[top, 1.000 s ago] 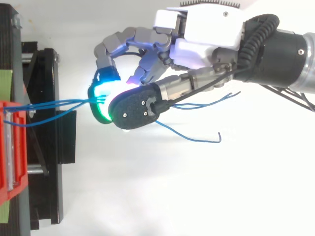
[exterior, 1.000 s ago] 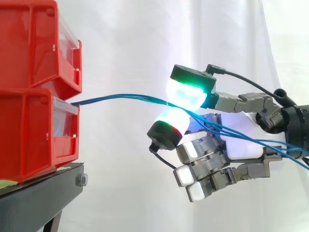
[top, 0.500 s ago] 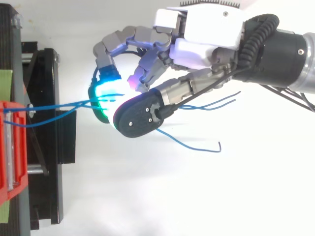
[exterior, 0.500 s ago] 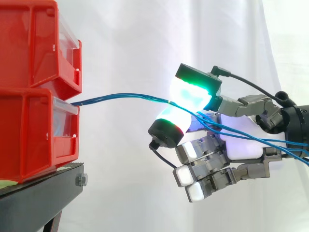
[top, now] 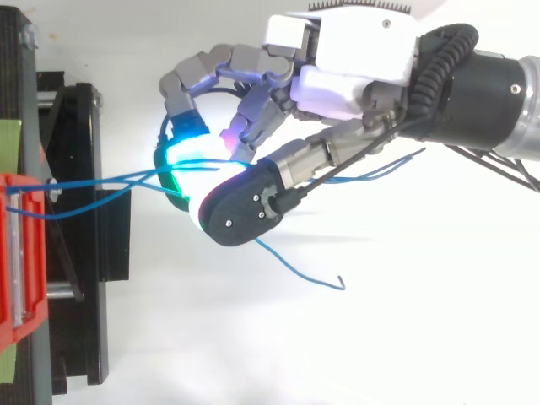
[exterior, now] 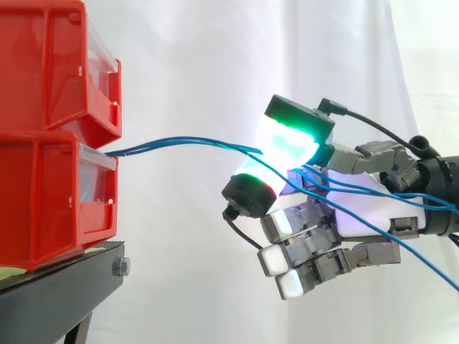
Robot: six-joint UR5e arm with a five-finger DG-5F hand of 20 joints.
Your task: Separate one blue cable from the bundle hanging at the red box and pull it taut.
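Observation:
Several thin blue cables [exterior: 179, 142] leave the gap between the two stacked red bins [exterior: 50, 193] and run nearly level to my hand [exterior: 358, 208]. They pass between two glowing pads: a green-cyan one above and a red-rimmed one below. Those pads still close on the strands, while the other fingers curl underneath. From above, the cables [top: 93, 181] fan slightly between the bins [top: 17, 253] and the hand [top: 354, 59]. Their loose tails trail right behind the pads; one tail [top: 312, 274] curves away with a hooked end, and another [exterior: 423, 261] droops low.
The bins sit on a black stand [exterior: 64, 287] at the left, also seen from above [top: 84, 253]. A white curtain backs the scene. The arm comes in from the right.
The hand has stayed in place. The black-backed fingertip has swung outward from the green pad. One loose tail has dropped and swung toward the bins.

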